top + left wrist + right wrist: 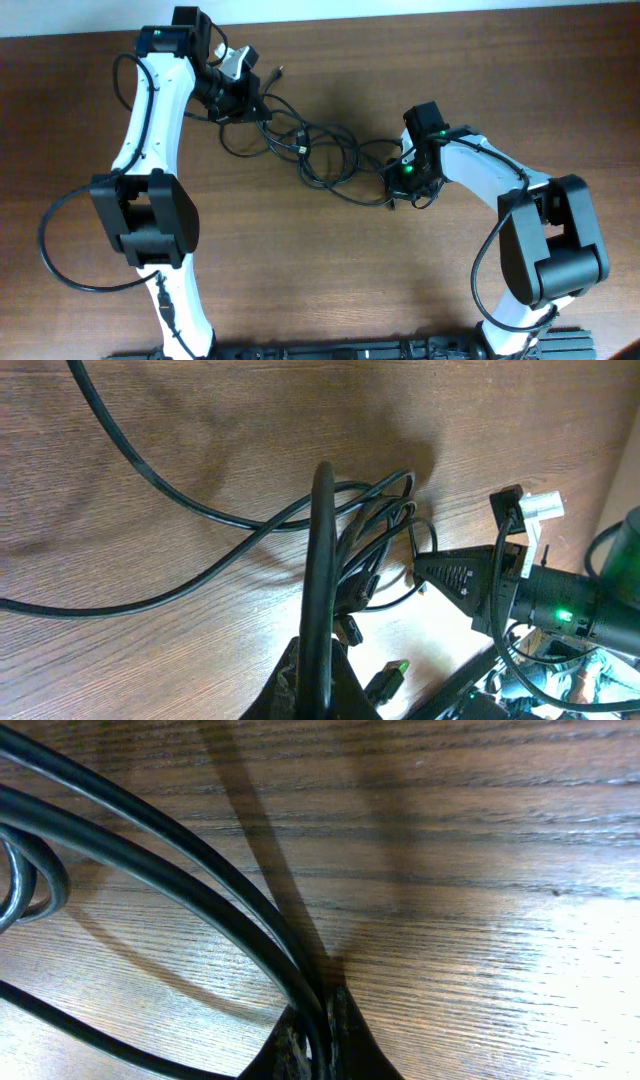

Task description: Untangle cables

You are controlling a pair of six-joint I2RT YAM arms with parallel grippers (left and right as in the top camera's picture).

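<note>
The cables (pixel 320 150) lie as a tangle of thin black loops on the wooden table (pixel 330 270), between the two arms. At the tangle's left end, my left gripper (pixel 245 105) is shut on one cable. In the left wrist view that cable (pixel 322 560) rises straight up out of the closed gripper (pixel 322 685), and small plugs (pixel 385 680) lie beside it. My right gripper (pixel 395 185) is shut on a cable at the tangle's right end. The right wrist view has that cable (pixel 200 890) curving away to the left from the closed gripper (pixel 322 1040).
A loose plug end (pixel 278 72) points toward the table's back edge. The left arm's own thick wire (pixel 60 240) loops out at the left. The right arm (pixel 560 610) shows in the left wrist view. A black rail (pixel 350 350) runs along the front edge.
</note>
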